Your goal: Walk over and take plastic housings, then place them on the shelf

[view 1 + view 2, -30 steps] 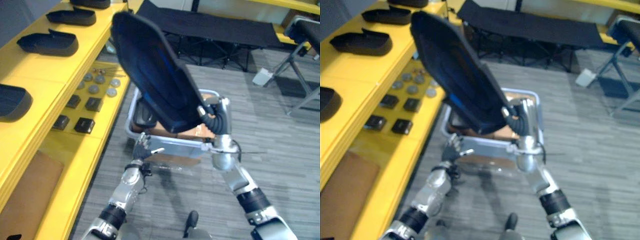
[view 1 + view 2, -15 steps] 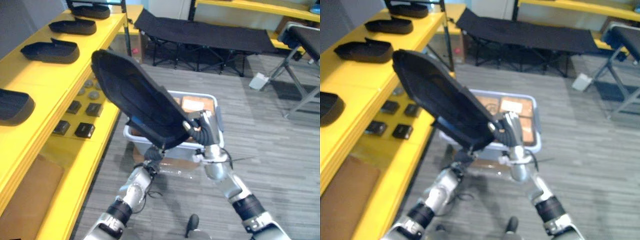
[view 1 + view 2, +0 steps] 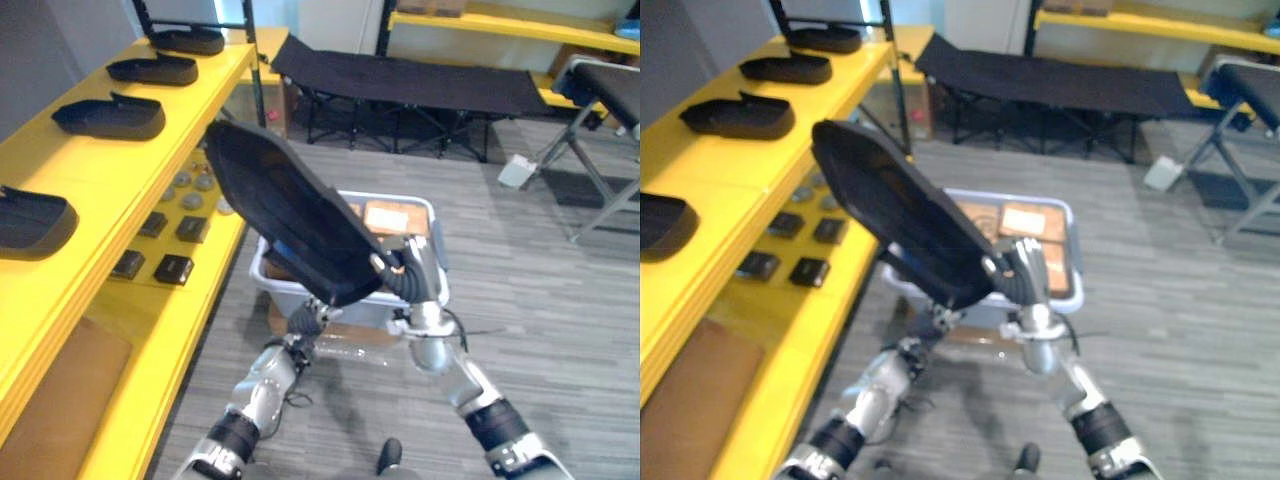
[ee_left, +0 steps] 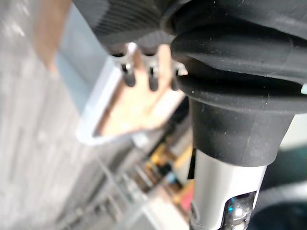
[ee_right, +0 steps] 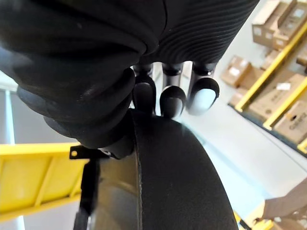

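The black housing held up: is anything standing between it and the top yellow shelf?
Nothing visible does. The housing, gripped by the right hand, hangs in open air beside a bare stretch of the top shelf.

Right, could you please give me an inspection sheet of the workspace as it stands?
Surface: yellow shelf, top level bears black housings in a row.
Job's things: large black housing held tilted above a grey bin.
Clutter: small black boxes and grey discs on the lower level.
Hands: right hand, fingers curled on the housing's edge; left hand open beneath it.
Cables: thin black ones at both wrists.
Surroundings: grey floor, black cot behind.
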Robot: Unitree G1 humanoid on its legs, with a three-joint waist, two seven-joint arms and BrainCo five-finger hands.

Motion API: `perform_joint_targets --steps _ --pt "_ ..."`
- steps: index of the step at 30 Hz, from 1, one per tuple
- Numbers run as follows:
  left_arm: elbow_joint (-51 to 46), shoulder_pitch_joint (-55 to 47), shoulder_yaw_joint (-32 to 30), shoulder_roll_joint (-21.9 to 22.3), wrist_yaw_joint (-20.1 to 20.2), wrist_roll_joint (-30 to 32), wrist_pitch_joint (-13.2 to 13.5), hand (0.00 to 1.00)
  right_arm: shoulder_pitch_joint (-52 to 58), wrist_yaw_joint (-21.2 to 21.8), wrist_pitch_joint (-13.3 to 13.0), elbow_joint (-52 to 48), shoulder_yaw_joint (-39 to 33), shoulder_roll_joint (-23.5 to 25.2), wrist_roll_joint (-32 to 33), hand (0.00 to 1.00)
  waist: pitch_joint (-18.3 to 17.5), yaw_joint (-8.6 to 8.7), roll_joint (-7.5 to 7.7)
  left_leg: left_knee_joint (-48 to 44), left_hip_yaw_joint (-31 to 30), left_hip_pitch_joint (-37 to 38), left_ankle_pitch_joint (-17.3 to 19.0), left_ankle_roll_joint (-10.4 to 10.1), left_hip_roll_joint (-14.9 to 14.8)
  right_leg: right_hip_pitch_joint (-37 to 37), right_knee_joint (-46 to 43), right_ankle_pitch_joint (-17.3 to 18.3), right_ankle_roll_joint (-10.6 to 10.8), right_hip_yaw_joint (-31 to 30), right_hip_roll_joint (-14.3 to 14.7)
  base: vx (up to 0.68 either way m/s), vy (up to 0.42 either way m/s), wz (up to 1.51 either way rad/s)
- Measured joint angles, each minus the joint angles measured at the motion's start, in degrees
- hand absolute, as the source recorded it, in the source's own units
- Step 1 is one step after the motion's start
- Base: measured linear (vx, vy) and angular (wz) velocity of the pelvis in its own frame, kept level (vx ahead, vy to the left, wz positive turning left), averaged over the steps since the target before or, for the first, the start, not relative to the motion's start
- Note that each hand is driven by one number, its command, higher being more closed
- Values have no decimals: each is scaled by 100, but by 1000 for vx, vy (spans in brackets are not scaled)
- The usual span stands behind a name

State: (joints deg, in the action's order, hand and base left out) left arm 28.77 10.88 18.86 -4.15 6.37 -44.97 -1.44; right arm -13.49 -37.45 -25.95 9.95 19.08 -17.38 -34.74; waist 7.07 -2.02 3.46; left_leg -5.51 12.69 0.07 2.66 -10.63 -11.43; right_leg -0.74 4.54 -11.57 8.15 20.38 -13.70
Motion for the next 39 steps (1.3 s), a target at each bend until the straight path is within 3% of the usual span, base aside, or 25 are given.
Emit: perform_joint_targets --steps 6,11,19,28,34,39 --pt "324 -427 -278 -106 59 -7 130 0 119 -2 59 -140 -233 -15 22 100 -8 -49 1 20 -22 84 -1 0 0 85 1 4 7 18 -1 -18 5 1" --pt "363 -470 -587 -159 451 -633 291 0 273 4 150 -224 -328 -15 31 100 -9 -43 2 33 -48 86 -3 -2 0 86 1 4 7 29 -1 0 0 0" --pt "-794 -531 -919 -103 836 -1643 476 0 658 8 156 -69 -364 125 4 100 -16 -45 13 96 -121 98 -37 -6 9 160 3 5 8 171 -6 7 17 7" --pt "-1557 -587 -849 -96 813 -1747 370 0 840 12 155 236 -134 176 -6 100 -50 -45 0 101 -133 89 -40 -1 18 158 6 22 11 192 -17 0 0 0" --pt "-1651 -591 -636 -117 405 -1172 49 0 865 45 152 254 4 170 14 100 -68 -48 -1 110 -149 73 -40 -2 19 155 6 29 13 229 -20 0 0 0" --pt "-1638 -591 -483 -224 57 -1006 -16 0 864 298 150 253 66 169 111 100 -72 -47 0 106 -172 34 -40 -2 22 135 6 29 13 254 -20 0 3 1"
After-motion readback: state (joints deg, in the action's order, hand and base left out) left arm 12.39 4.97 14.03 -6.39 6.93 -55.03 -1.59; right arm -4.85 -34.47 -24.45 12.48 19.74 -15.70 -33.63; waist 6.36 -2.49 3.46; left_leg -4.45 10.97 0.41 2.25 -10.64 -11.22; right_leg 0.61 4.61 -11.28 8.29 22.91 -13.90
